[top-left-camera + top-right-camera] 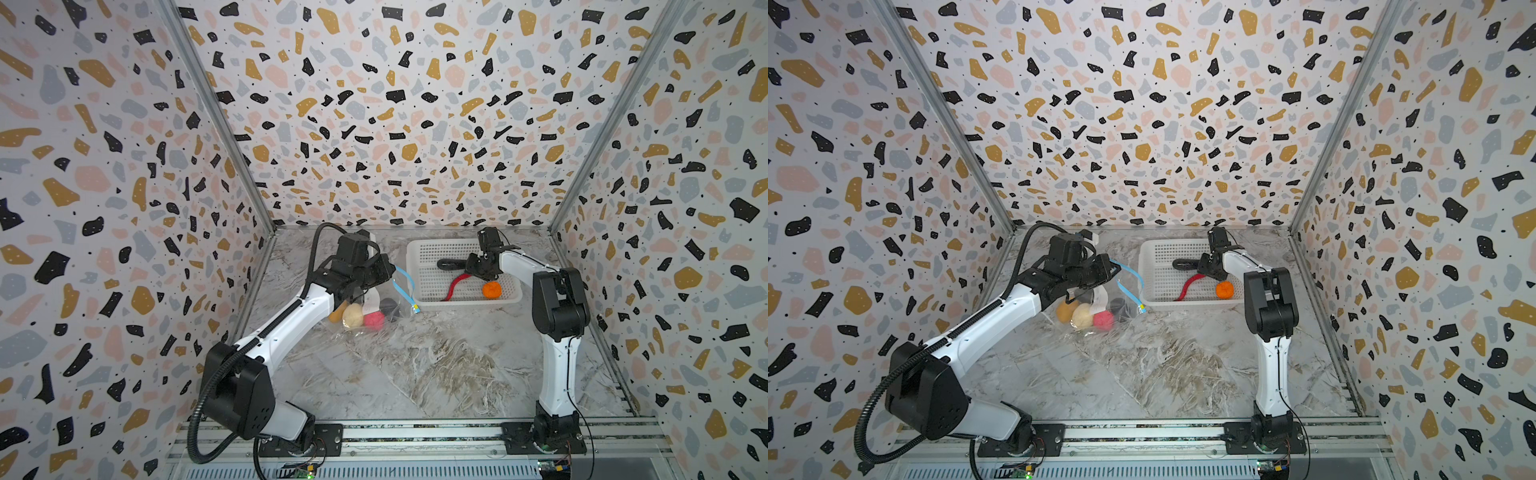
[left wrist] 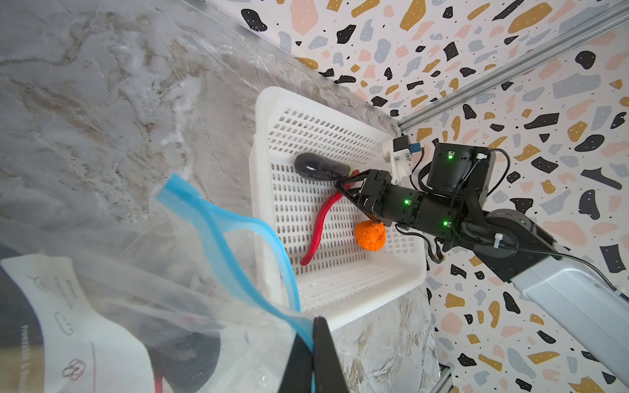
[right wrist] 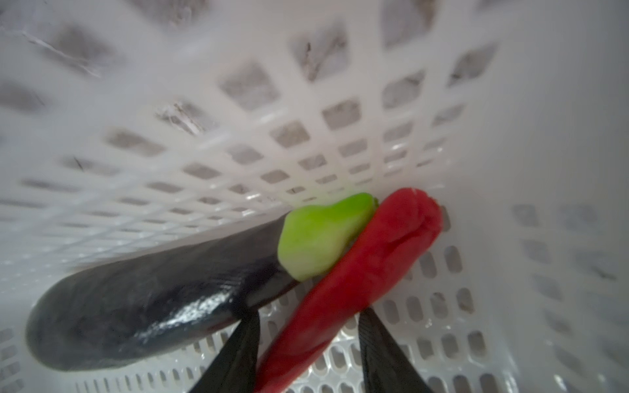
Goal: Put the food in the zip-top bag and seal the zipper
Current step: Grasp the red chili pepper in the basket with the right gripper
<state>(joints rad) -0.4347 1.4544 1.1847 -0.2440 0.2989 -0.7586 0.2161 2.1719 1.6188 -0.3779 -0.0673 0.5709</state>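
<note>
Looking down in both top views, we see two robot arms on a marble table point(image 1: 415, 365), partway through bagging toy food. The zip-top bag point(image 1: 357, 330), clear and crinkly, sits left of centre, just beside a white perforated basket point(image 1: 436, 243). The left gripper point(image 2: 315, 340) is clamped tight on the bag's mouth edge, pinching the plastic at the light-blue zipper point(image 2: 221, 231). The zipper loops upward and gapes, unsealed. Its small yellow tab point(image 1: 414, 308) hangs toward the basket.

Four pieces already lie inside the bag: a yellow-orange piece point(image 1: 337, 312), a cream ball point(image 1: 352, 316), a pink-red ball point(image 1: 374, 320) and a dark piece point(image 1: 390, 306) beside the white label point(image 2: 51, 306).

Three pieces are in the basket: a red chili point(image 3: 357, 272), an orange ball point(image 1: 491, 289), and a dark purple eggplant point(image 3: 136, 306) whose green cap touches the chili's end. The right gripper point(image 3: 308, 316) reaches down into the basket. In the right wrist view its jaws are parted, one finger on each side of the chili, which lies on the basket floor. We cannot tell whether the fingers press it yet.

We judge the loading a little over half done. The chili, eggplant and orange ball must cross to the bag. Then the zipper needs pressing shut along its length.
</note>
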